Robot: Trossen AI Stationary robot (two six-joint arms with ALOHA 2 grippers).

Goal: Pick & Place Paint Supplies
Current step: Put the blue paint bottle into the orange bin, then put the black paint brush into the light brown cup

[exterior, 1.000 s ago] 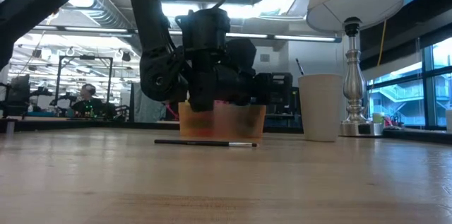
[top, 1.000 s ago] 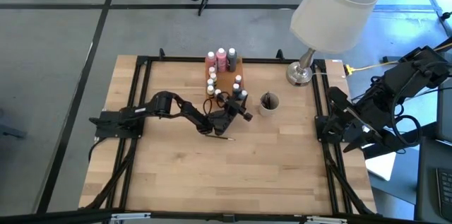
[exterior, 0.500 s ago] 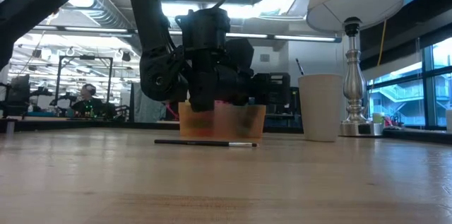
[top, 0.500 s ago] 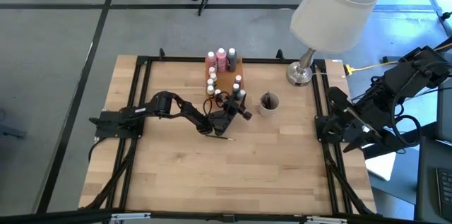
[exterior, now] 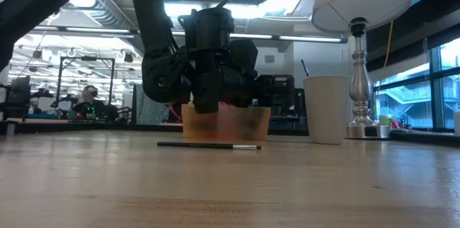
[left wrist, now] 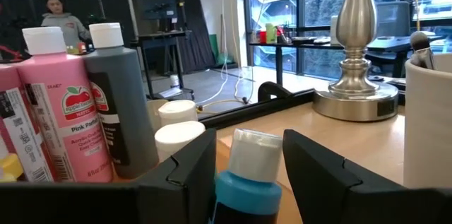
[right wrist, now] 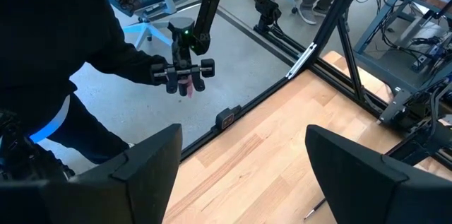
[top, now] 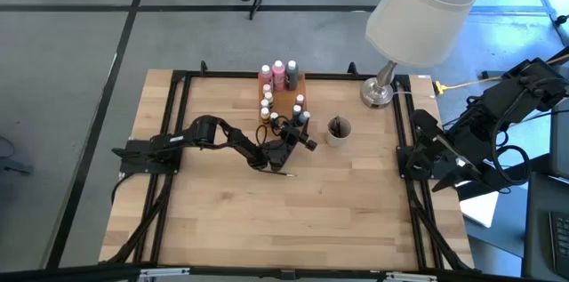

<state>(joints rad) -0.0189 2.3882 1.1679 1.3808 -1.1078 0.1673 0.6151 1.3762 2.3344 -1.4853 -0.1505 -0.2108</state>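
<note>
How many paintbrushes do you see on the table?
2: one paintbrush lies flat in front of the orange tray; a second brush stands in the cup. More may be hidden inside the cup.

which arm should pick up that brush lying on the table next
Probably the left. The left gripper is at the tray's near edge, fingers either side of a blue bottle, with the paintbrush lying on the table beside that arm. The right gripper waits open off the table's right edge.

Blue bottle point(left wrist: 247, 181) between the left gripper point(left wrist: 248, 174) fingers; pink bottle point(left wrist: 60, 111), dark bottle point(left wrist: 123, 107) beyond.
</note>
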